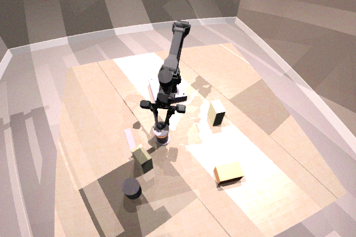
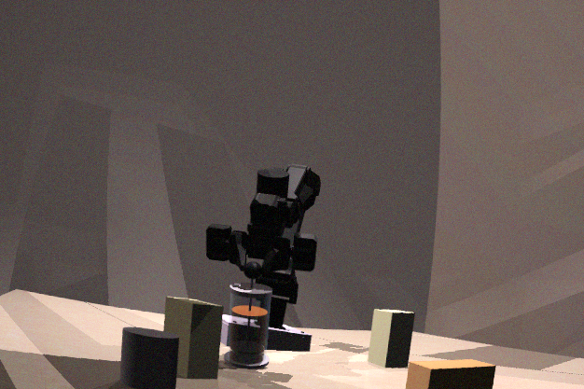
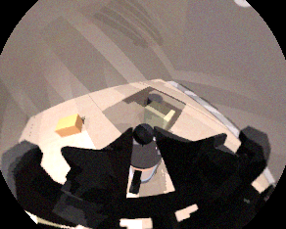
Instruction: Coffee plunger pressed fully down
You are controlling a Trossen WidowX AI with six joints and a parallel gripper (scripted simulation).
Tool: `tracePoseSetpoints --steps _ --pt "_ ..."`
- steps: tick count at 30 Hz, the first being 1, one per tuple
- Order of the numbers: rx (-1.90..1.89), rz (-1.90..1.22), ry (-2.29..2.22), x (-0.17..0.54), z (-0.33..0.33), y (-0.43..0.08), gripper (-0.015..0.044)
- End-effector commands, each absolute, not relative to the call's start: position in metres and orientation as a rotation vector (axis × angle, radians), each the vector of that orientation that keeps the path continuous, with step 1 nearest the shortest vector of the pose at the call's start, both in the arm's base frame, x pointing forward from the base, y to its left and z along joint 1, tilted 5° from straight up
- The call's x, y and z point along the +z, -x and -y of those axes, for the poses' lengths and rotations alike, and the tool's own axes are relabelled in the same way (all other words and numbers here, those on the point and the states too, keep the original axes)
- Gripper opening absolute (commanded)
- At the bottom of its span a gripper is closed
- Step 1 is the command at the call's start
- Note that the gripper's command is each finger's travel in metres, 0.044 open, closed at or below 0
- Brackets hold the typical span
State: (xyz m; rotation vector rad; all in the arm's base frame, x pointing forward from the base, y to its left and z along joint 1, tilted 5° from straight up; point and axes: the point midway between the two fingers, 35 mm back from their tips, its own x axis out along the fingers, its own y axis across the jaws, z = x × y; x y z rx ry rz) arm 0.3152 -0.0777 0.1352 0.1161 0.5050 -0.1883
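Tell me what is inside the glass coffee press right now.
Inside the coffee press, an orange layer tops the coffee around a thin rod, whose dark knob is gripped by the gripper. Below the orange layer the contents look dark and unclear.

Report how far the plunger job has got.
Done: the gripper is shut on the plunger knob, and the coffee press stands upright on the table. In hand: the push, with the plunger part way down and rod showing above the lid. Left: drive it to the bottom, then open and back off.
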Motion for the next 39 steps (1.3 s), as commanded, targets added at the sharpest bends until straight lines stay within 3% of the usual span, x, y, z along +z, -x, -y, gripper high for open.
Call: tracePoseSetpoints --steps 1,19,31,39 --pt "-0.190 -0.522 -0.128 0.130 0.077 -0.315 0.0116" --pt "-0.188 -0.508 -0.117 0.135 0.078 -0.316 0.0116" --pt "-0.188 -0.508 -0.117 0.135 0.078 -0.316 0.0431" --pt "-0.189 -0.514 -0.121 0.166 0.080 -0.307 0.0440"
